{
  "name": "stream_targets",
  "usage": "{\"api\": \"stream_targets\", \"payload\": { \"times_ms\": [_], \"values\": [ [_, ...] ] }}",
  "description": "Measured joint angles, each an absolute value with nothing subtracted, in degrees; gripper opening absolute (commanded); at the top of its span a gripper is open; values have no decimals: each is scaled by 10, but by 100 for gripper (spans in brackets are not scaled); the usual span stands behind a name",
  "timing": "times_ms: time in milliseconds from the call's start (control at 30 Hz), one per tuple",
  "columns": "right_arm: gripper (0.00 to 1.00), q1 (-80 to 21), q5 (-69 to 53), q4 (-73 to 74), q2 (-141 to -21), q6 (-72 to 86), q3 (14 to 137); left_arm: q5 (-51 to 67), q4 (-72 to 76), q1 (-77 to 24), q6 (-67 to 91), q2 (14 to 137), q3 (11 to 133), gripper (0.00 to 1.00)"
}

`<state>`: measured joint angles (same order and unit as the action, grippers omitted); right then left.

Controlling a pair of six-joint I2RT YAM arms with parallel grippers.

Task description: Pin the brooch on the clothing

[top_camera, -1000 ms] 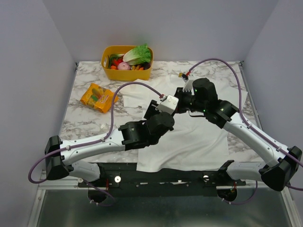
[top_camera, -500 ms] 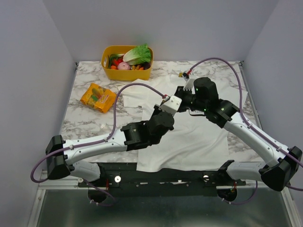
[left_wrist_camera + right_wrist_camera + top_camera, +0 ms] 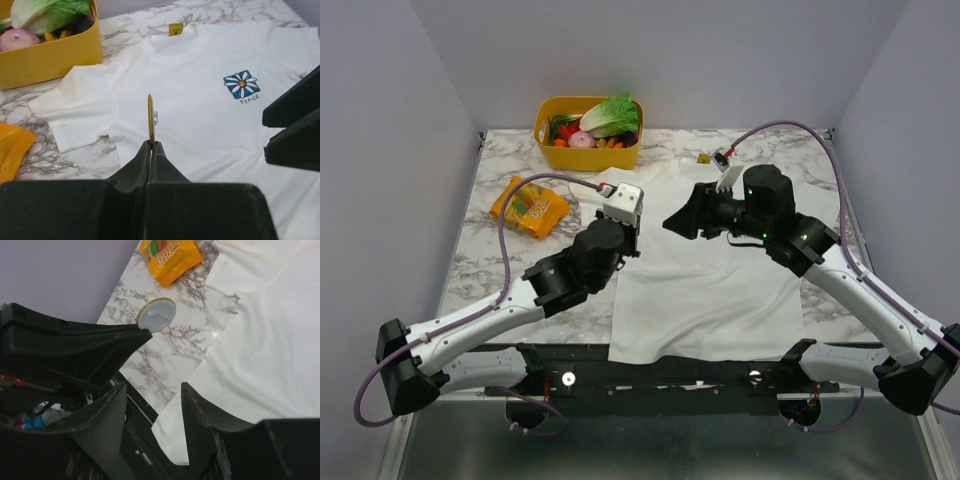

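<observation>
We find the left gripper (image 3: 151, 145) clenched on the brooch (image 3: 150, 117) by its rim, above the clothing (image 3: 200, 130) at nine o'clock of the print (image 3: 242, 84). The right gripper (image 3: 154, 390) is released and empty. Risk: this thin edge-grip may let the disc twist free.

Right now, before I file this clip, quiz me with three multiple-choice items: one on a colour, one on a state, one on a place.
1. What colour is the chest print on the T-shirt?
A. blue and white
B. red
C. green

2. The right gripper is:
A. shut tight, empty
B. open, empty
C. shut on a fold of the T-shirt

3. Where is the brooch?
A. lying flat on the T-shirt
B. in the right gripper
C. pinched in the left gripper

Answers:
1. A, the square flower print is blue with white petals.
2. B, its fingers stand apart with nothing between them.
3. C, the left wrist view shows the disc edge-on, clamped at the fingertips above the shirt.
</observation>
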<state>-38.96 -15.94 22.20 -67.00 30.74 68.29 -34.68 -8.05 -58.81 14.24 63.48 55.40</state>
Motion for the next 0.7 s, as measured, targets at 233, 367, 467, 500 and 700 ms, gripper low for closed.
{"api": "stream_targets", "payload": {
  "times_ms": [233,367,467,500,700],
  "values": [
    [93,-382,-157,202,-609,267,645,-229,-65,-550,164,514,502,0],
    [96,-382,-176,168,-571,227,609,-142,-62,-540,175,479,493,0],
    [95,-382,-209,129,-561,206,586,-86,-51,-540,182,475,493,0],
    [94,-382,-223,115,-561,201,578,-66,-49,-540,185,476,493,0],
    [88,-382,-281,55,-558,189,538,13,-39,-540,194,482,493,0]
  ]
}}
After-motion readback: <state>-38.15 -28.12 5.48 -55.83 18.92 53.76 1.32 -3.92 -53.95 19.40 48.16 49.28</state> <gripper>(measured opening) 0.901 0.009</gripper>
